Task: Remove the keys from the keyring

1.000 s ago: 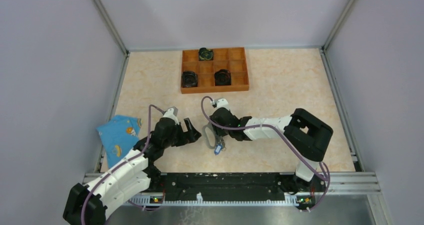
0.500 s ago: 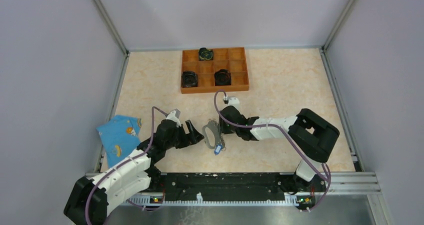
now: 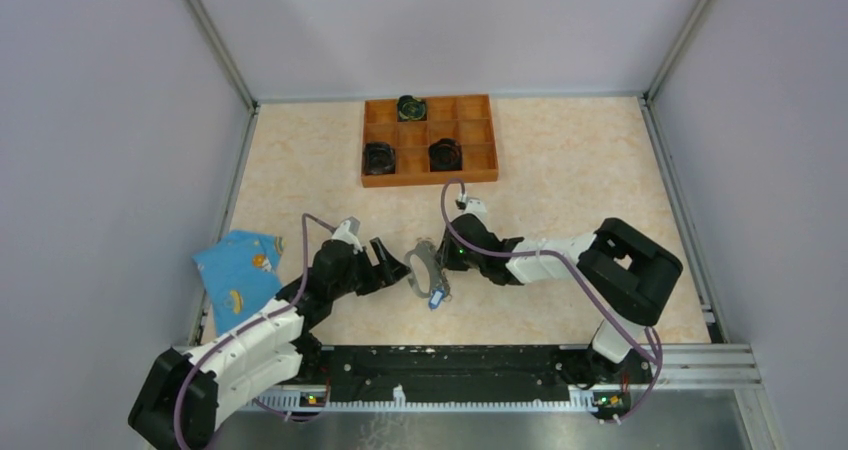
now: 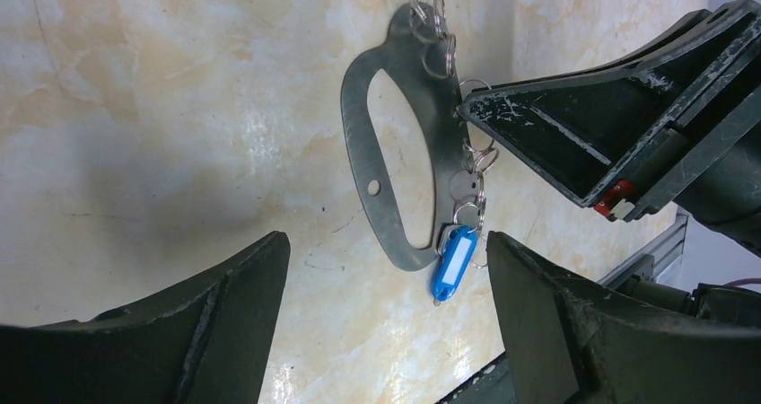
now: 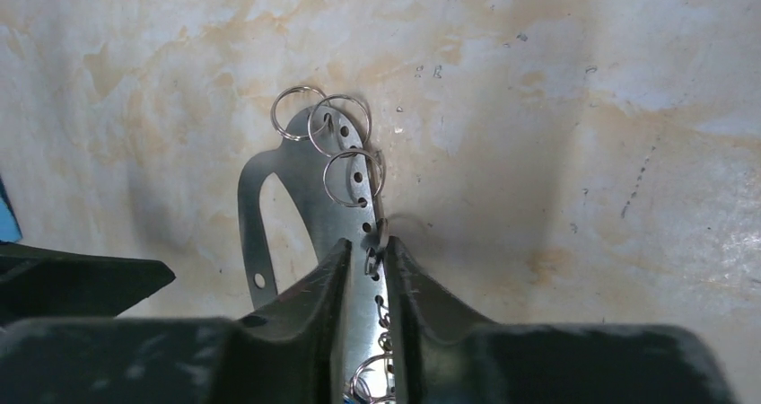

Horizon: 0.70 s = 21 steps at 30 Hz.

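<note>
The keyring point(image 3: 422, 267) is a grey metal oval loop lying flat on the table, with several small split rings along its holed rim point(image 5: 336, 188). The keys show as one small blue-headed piece point(image 4: 453, 260) hanging from a split ring at the loop's near end point(image 3: 436, 298). My right gripper point(image 5: 366, 242) stands over the holed rim. Its jaws are narrowed to a slim gap with a small upright ring in it. My left gripper point(image 4: 386, 242) is open wide just left of the loop point(image 3: 397, 267), touching nothing.
A wooden compartment tray point(image 3: 430, 179) at the back holds three round black objects point(image 3: 444, 153). A light-blue packet point(image 3: 237, 267) lies at the left wall beside my left arm. Metal rails and grey walls close in the table.
My right gripper has turned in place and its jaws have narrowed a lot. The left jaws have closed slightly. The keyring has stayed in the same spot.
</note>
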{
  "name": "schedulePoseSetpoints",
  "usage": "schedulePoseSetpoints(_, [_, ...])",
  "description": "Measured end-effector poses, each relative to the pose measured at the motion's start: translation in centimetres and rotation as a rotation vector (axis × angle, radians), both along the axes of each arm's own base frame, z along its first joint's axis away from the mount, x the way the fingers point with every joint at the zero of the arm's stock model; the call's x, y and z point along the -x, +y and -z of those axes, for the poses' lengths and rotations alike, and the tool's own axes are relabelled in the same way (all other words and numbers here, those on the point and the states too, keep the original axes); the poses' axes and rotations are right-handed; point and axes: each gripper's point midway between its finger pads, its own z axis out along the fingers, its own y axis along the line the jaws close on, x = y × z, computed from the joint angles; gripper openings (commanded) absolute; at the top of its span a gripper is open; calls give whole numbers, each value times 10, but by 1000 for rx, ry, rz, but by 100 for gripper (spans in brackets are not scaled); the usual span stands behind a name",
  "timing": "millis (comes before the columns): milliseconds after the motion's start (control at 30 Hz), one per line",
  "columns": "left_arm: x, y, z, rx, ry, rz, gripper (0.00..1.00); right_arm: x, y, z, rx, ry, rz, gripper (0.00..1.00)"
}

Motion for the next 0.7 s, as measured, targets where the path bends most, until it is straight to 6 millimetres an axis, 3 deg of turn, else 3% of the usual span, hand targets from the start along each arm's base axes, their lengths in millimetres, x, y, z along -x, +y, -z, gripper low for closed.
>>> schedulePoseSetpoints(67, [1, 0, 3, 4, 7, -2, 86, 1, 0, 0, -8, 9, 4, 1])
schedulePoseSetpoints(333, [4, -1, 9, 24, 12, 4, 85, 5, 10, -9, -65, 17, -34, 0])
schedulePoseSetpoints(433, [4, -3, 6, 38, -5, 10, 84, 8, 14, -23, -109, -4, -64, 0])
schedulePoseSetpoints(700, [4, -9, -22, 131, -178, 58, 83, 22, 26, -88, -320, -102, -162, 0])
